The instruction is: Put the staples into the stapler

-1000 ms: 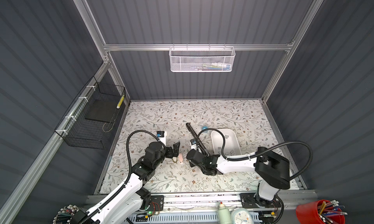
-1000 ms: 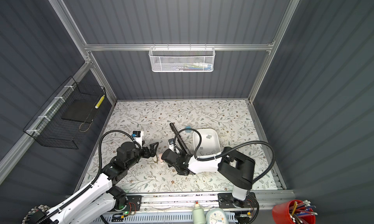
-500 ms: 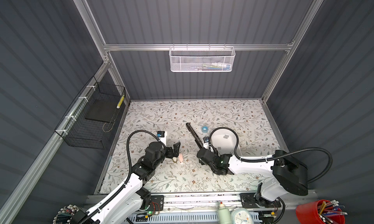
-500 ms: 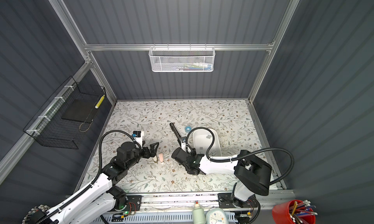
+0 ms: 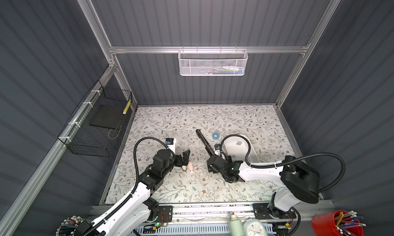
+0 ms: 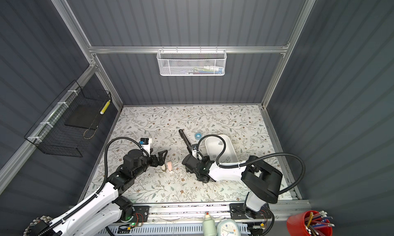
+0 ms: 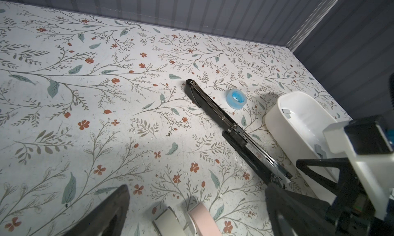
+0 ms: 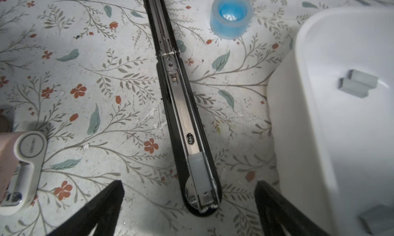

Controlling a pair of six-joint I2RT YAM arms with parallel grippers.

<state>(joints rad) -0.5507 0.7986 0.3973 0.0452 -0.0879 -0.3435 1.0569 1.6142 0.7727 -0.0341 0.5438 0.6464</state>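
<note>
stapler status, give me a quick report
Left gripper and right gripper open, empty. Stapler opened flat, right gripper at its end. Staples loose in white tray. Blue tape roll beside stapler, apart.

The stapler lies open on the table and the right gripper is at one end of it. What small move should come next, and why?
Probably lift the right gripper straight up, clear of the stapler. Its jaws stand open on either side of the stapler's front end and hold nothing, while a grey strip of staples seems to lie in the open channel.
</note>
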